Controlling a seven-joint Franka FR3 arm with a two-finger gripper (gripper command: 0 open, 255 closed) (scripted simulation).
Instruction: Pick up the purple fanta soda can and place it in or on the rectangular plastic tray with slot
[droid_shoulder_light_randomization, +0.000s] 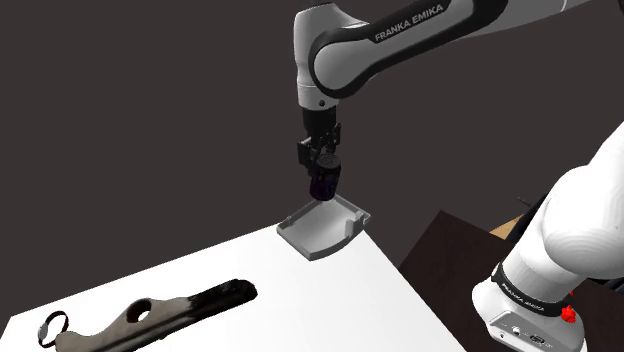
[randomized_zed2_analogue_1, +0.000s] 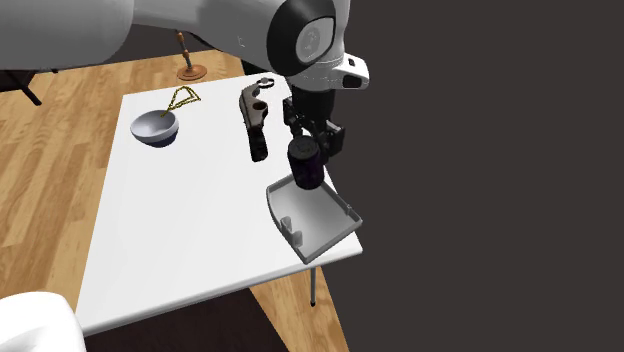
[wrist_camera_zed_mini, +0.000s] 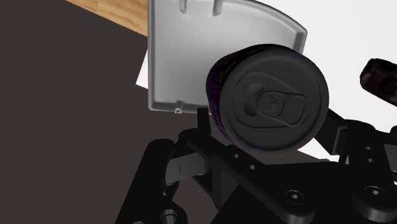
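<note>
Gripper (droid_shoulder_light_randomization: 322, 178) closed on dark purple can (wrist_camera_zed_mini: 270, 102), fingers spread just can-wide, gripping its sides. Can hangs directly over grey tray (droid_shoulder_light_randomization: 330, 232) at white table (randomized_zed2_analogue_1: 180, 230) corner; contact w/ tray unclear.

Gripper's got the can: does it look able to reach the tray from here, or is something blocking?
Probably yes. The gripper, shut on the purple can, hangs just above the grey tray, with nothing between them; the black tool lies well aside on the table.
</note>
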